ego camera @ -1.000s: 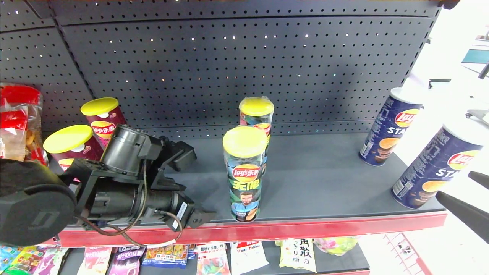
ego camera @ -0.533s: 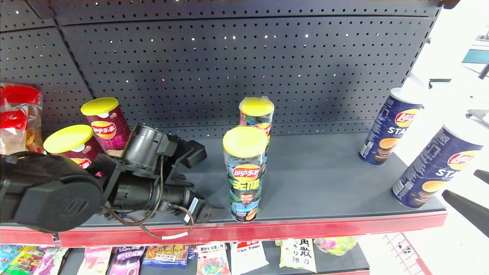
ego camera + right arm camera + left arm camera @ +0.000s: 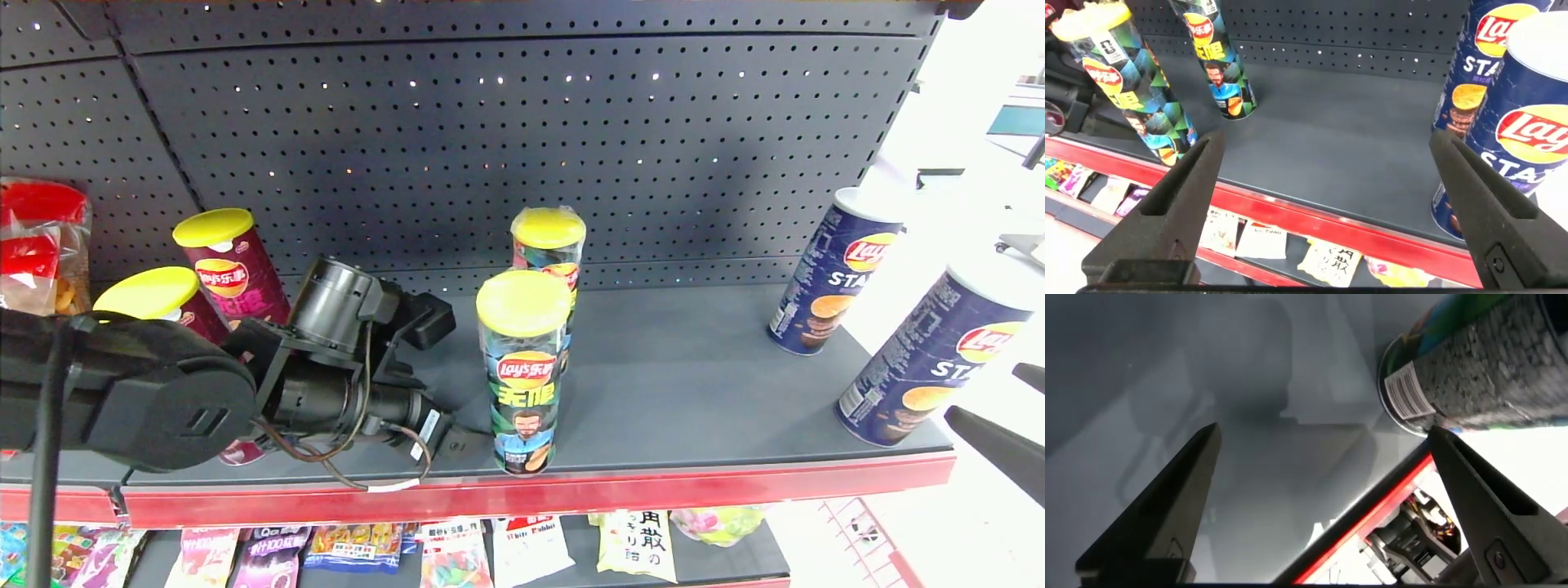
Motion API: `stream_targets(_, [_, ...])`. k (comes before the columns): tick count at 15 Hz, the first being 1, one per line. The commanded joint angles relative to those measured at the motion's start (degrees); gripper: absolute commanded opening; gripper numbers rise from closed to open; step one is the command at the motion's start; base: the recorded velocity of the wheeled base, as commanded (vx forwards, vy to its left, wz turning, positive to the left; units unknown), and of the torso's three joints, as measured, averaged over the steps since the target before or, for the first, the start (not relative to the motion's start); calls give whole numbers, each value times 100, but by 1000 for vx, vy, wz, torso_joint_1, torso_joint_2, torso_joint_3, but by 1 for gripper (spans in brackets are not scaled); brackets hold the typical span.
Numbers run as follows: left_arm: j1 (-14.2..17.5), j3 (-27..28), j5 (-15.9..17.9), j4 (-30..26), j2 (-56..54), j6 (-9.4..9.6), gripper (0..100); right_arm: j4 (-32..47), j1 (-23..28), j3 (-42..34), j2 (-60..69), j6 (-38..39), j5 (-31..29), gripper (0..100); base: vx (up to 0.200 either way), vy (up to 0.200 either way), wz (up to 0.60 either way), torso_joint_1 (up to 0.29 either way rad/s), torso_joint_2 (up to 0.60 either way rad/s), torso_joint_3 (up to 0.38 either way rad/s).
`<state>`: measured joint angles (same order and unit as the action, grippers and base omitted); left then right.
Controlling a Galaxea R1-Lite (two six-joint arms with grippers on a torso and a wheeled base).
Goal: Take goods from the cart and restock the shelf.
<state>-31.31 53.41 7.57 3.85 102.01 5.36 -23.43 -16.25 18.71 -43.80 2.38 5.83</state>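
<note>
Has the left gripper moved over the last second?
Yes. The left gripper has slid right along the shelf, closer to the front green can, which stayed put.

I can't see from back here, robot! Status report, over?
Left end effector open, empty, low over shelf, beside front yellow-lidded chip can. Right end effector open, empty. Nothing between left and can.

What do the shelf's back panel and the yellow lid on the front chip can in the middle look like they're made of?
Back panel: likely painted sheet metal, matte dark grey; light shows through its regular rows of punched holes.
Yellow lid: probably plastic, smooth with a soft sheen; its thin rim laps over the top of the can.
</note>
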Motion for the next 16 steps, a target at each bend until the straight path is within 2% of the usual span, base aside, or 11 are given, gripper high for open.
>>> stream_targets(1, [2, 56, -1, 1, 65, 9, 100, -4, -1, 1, -23, 0, 6, 100, 0, 0, 0, 0, 0, 0])
stream_targets(9, [-121, 390, -1, 1, 328, 0, 100, -4, -1, 10, -23, 96, -3, 100, 0, 0, 0, 0, 0, 0])
stream_targets(16, [-165, 478, -45, 1, 407, -9, 100, -4, -1, 1, -23, 105, -3, 100, 0, 0, 0, 0, 0, 0])
